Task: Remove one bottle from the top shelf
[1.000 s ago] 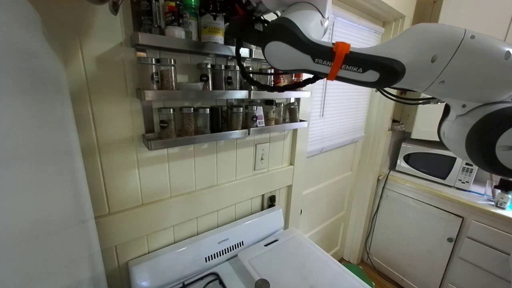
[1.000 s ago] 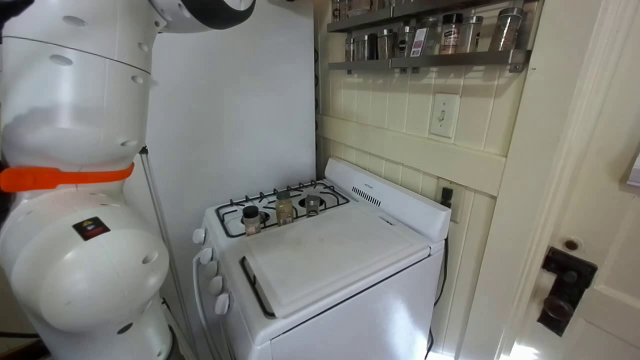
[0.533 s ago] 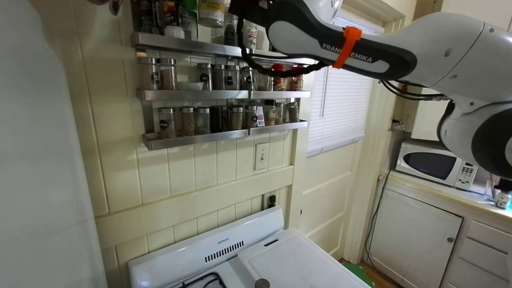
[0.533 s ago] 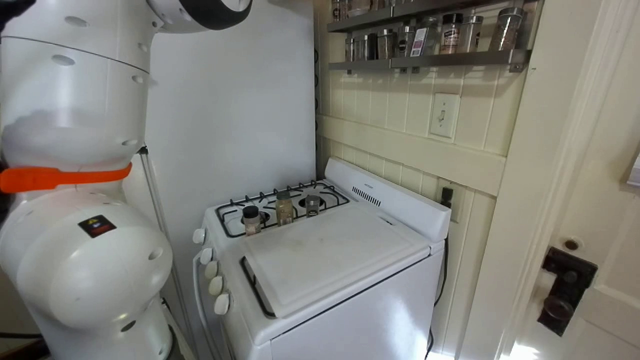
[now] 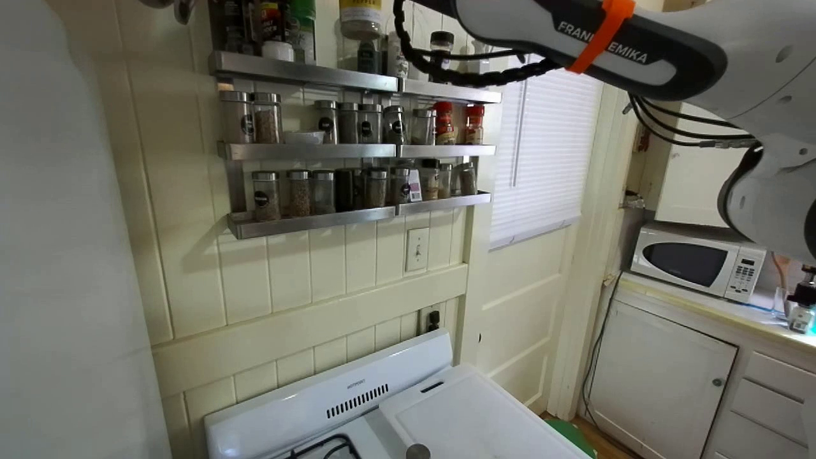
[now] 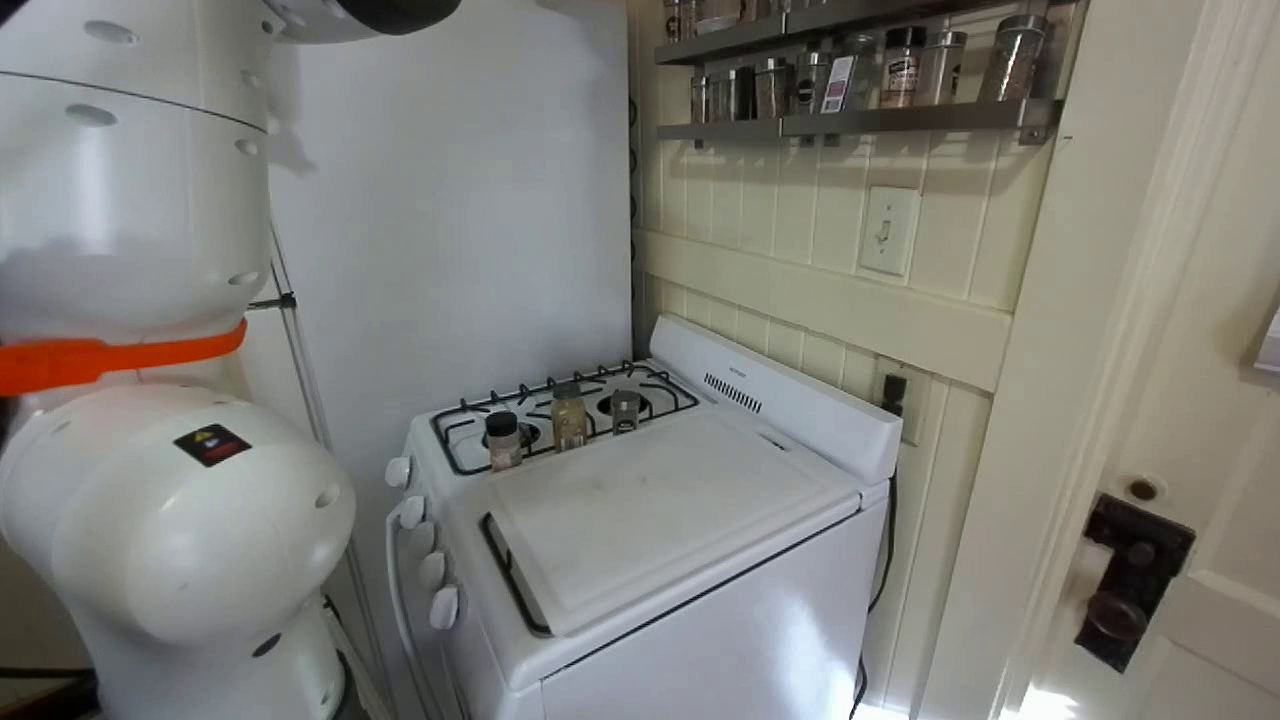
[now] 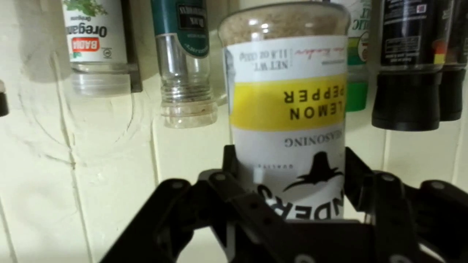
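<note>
The bottle (image 7: 289, 106), with a white and yellow "Lemon Pepper" label and brownish contents, appears upside down in the wrist view. My gripper (image 7: 289, 162) is shut on it, a finger on each side of the label's upper part. Its cap is hidden behind the gripper. In an exterior view the bottle (image 5: 361, 18) hangs upright at the top edge of the picture, its base above the rail of the top shelf (image 5: 306, 71) and apart from it. The gripper is outside both exterior views.
A green bottle (image 5: 302, 32) and a dark-capped jar (image 5: 441, 50) stand on the top shelf. An oregano bottle (image 7: 95, 36) shows in the wrist view. Spice jars (image 5: 266, 121) fill the lower tiers. Several bottles (image 6: 569, 415) stand on the stove (image 6: 680, 510).
The bottle stood on the top shelf a second ago. It has been lifted off and has moved up and rightward in that exterior view. The arm has moved up and back with it.
</note>
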